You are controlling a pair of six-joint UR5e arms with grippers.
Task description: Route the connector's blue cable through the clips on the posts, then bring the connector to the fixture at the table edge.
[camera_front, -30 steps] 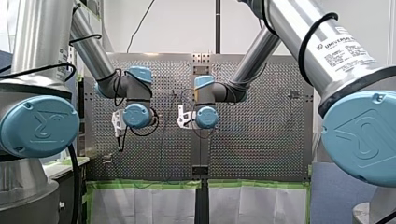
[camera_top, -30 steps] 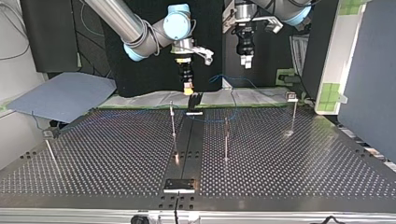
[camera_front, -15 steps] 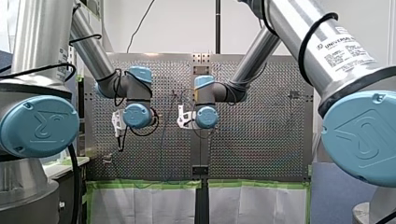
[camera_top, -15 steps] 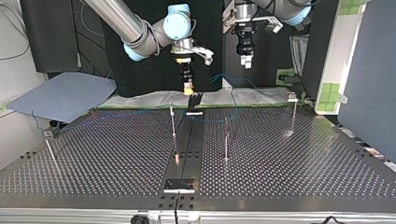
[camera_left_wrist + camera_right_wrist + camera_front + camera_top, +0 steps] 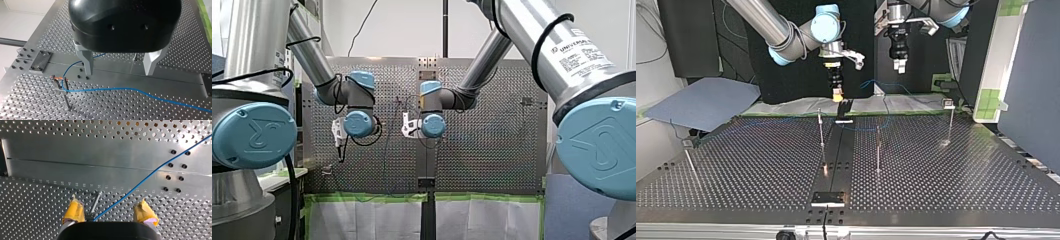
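Top view: my left gripper (image 5: 899, 67) and my right gripper (image 5: 837, 96) hang high over the tabletop's (image 5: 961, 170) far edge. Left wrist view: fingers (image 5: 87, 60) apart, empty, above the blue cable (image 5: 112, 88) caught at a post's (image 5: 65, 96) clip (image 5: 58, 79). Right wrist view: yellow pads (image 5: 74, 210) apart astride the cable, likely readying a grasp.

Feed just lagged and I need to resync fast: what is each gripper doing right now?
Left gripper: open, holding nothing; the blue cable passes beneath it, ungripped.
Right gripper: open, holding nothing.
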